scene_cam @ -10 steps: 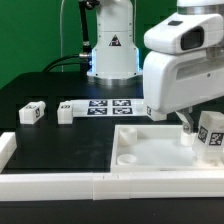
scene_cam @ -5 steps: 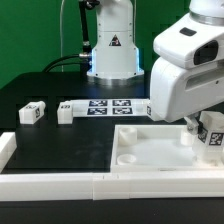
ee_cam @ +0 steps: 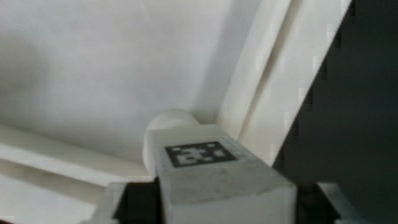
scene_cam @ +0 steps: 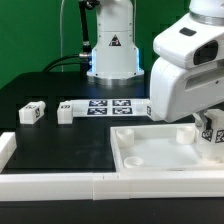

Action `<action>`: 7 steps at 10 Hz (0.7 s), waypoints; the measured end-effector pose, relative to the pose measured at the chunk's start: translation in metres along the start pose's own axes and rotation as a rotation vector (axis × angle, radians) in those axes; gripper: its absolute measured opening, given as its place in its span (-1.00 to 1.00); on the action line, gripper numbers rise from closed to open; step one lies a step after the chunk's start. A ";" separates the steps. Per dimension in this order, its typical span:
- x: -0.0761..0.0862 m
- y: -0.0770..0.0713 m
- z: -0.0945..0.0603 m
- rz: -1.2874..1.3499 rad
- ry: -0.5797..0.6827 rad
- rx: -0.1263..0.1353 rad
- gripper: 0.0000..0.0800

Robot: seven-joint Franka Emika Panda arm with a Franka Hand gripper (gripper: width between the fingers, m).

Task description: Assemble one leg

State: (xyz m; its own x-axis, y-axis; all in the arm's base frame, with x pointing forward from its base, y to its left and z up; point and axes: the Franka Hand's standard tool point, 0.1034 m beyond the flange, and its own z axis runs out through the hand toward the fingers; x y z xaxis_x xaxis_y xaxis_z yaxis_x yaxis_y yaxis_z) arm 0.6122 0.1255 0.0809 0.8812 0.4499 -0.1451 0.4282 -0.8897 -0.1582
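My gripper [scene_cam: 208, 122] is shut on a leg [scene_cam: 213, 134], a small white block with a black-and-white tag, and holds it at the near right corner of the large white panel [scene_cam: 150, 158]. In the wrist view the leg [ee_cam: 214, 160] sits between the jaws of my gripper [ee_cam: 222, 208], tag facing the camera, just above the panel floor [ee_cam: 98, 70] next to its raised rim [ee_cam: 267, 70]. Whether the leg touches the panel is hidden. Two more legs [scene_cam: 33, 112] [scene_cam: 66, 110] lie on the black table at the exterior view's left.
The marker board [scene_cam: 110, 105] lies flat behind the panel. A white rail [scene_cam: 60, 183] runs along the front edge, with a white block [scene_cam: 6, 148] at its left end. The robot base [scene_cam: 112, 45] stands at the back.
The gripper has closed on the leg at the panel's right corner. The white panel has turned and shifted a little. The other parts have not moved.
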 end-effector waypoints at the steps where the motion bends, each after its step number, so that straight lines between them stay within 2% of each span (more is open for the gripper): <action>1: 0.000 0.000 0.000 0.024 0.001 0.000 -0.20; 3: 0.000 0.000 0.000 0.036 0.001 0.001 -0.20; 6: -0.001 0.004 0.000 0.463 0.004 0.046 -0.20; 7: -0.001 0.005 0.000 0.556 0.002 0.048 -0.20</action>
State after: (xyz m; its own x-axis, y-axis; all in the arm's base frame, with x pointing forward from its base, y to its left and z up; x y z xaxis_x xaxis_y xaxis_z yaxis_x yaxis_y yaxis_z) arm 0.6130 0.1207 0.0801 0.9721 -0.0868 -0.2181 -0.1113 -0.9885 -0.1027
